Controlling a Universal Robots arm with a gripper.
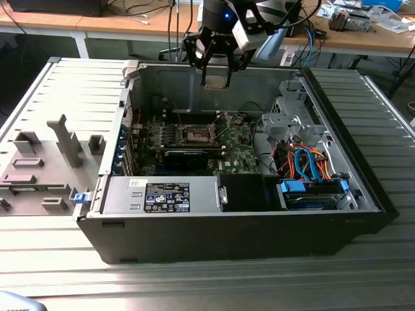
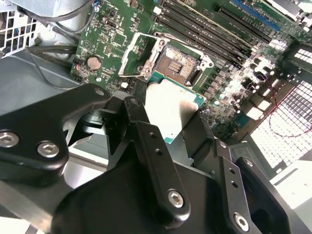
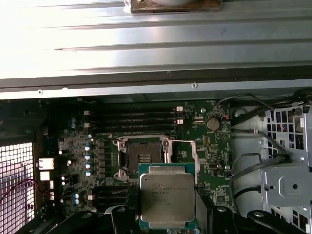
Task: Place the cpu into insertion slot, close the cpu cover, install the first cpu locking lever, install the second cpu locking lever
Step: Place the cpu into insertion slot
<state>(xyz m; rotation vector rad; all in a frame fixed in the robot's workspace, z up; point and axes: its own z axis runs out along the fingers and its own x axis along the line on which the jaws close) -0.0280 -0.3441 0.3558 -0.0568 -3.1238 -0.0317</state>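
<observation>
Saw the cpu cover [image 2: 126, 54] swung open and the insertion slot [image 3: 142, 158] bare (nothing in it yet). Saw the cpu [image 3: 167, 199] held tight by the jaws of the gripper [image 1: 216, 79], up above the case [image 1: 233, 240]. Counted no step done.

The setting is a robotics lab or electronics workshop. An opened desktop computer case [image 1: 227, 240] lies on its side on a ribbed metal worktop [image 1: 194, 285], with its green motherboard [image 1: 237, 152] and its orange and blue cables [image 1: 308, 162] exposed. A robot arm [image 1: 220, 29] hangs over it. In the first wrist view its jaws hold a bare cpu [image 3: 167, 197] above the board. Grey fixture blocks [image 1: 45, 168] sit beside the case. Behind stand wooden worktops [image 1: 130, 24] strewn with cords [image 1: 139, 8] and loose parts [image 1: 350, 19].
</observation>
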